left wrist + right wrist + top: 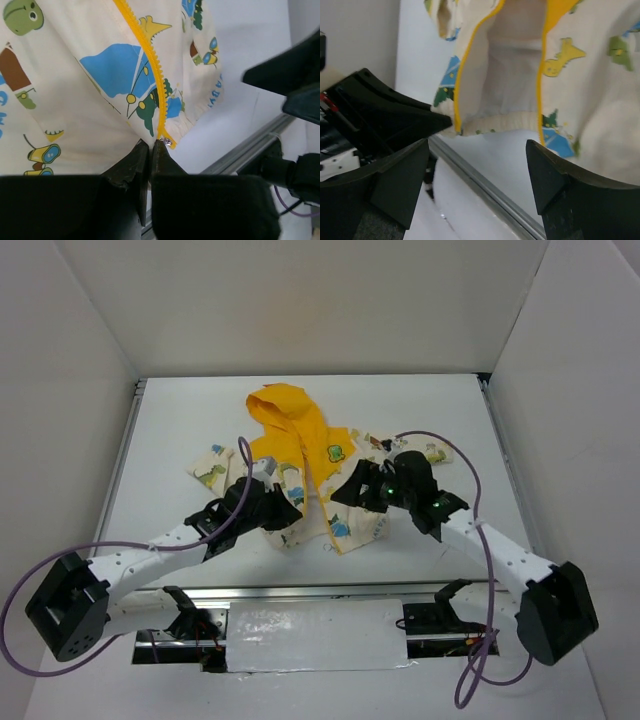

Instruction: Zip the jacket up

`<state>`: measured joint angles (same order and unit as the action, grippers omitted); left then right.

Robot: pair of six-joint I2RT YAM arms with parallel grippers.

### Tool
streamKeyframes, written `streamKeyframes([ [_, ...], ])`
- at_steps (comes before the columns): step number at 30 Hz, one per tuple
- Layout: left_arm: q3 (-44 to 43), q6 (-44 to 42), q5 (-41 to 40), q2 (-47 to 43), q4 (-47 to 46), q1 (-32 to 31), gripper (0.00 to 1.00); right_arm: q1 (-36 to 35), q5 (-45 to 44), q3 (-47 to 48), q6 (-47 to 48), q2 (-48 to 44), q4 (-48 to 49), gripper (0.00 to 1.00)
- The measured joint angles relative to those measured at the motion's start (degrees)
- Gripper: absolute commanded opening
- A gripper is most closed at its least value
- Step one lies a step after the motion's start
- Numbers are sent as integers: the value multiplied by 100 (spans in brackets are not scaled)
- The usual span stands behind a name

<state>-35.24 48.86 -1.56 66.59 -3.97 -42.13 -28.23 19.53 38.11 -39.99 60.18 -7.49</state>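
Observation:
The jacket (330,452) lies on the white table, yellow hood (285,410) pointing away from me, its front spread apart at the bottom. My left gripper (288,516) is at the bottom hem of the left front panel. In the left wrist view it (150,146) is shut on the cream hem right beside the yellow zip (150,65), whose metal end (170,143) sits at the fingertip. My right gripper (347,492) hovers over the other panel. Its fingers (415,160) stand wide open with nothing between them, the hem and both yellow zip edges (539,100) just beyond.
A metal rail (320,592) runs along the table's near edge, close under both grippers (485,185). The left gripper's dark body (380,110) sits beside the right one's fingers. White walls enclose three sides. Purple cables (470,490) loop off both arms.

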Motion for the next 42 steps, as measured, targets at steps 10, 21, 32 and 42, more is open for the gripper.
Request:
streamKeyframes([
  [10,568,153,1010,-264,-1156,227,0,-625,756,92,-1029,1727,2081,64],
  [21,603,232,1209,-260,-1401,295,32,-876,824,339,-1340,2192,2269,6],
  [32,273,-55,1097,308,-798,299,55,-1043,-144,1209,-481,1928,424,7],
  [42,273,-52,1456,494,-968,299,60,-1064,-415,1292,-249,1849,-83,6],
])
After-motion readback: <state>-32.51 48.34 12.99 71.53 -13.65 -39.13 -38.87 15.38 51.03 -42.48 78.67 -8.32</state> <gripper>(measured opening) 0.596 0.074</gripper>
